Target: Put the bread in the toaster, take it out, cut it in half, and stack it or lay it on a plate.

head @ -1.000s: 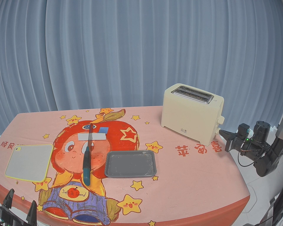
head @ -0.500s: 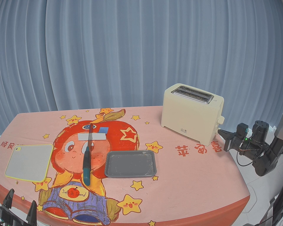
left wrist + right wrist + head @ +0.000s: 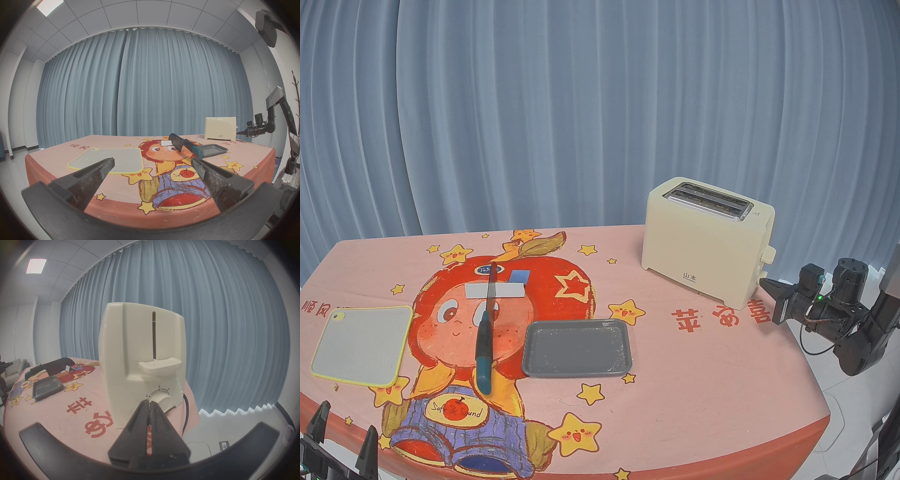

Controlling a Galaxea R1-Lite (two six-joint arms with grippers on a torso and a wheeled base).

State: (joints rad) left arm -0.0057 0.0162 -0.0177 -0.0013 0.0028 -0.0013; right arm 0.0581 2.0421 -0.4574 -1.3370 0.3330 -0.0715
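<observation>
Cream plastic is what the right end effector [image 3: 149, 404] is facing: the toaster's [image 3: 706, 247] control end, at the worktop's [image 3: 700, 387] far right edge. Its fingers are pressed together, gripping nothing, with the tip hovering just short of the dial [image 3: 162, 401] and below the lever [image 3: 160, 366].

The lever is sitting at the low end of its track, so I judge the toaster step to be the one in hand. Whether bread is lying down inside the slots [image 3: 709, 200] cannot be told from above (they are looking dark and bare at the top).

If a slice is toasting in there, the next move is calling for a small rise of the clenched tip to meet the lever squarely. A push from the side would risk sliding the light toaster along the cloth.

The left end effector [image 3: 152, 162] is waiting with its fingers spread wide at the near left corner, holding nothing. The knife [image 3: 484, 350] is lying mid-worktop with its blade across a white rest [image 3: 509, 290]. The grey plate [image 3: 577, 347] is sitting just beside it, and the board [image 3: 361, 344] is lying well to the left.

Writing: a small dark mark is showing on the toaster's front, numerals are ringing the dial, and large red characters are running across the cloth near the toaster.
</observation>
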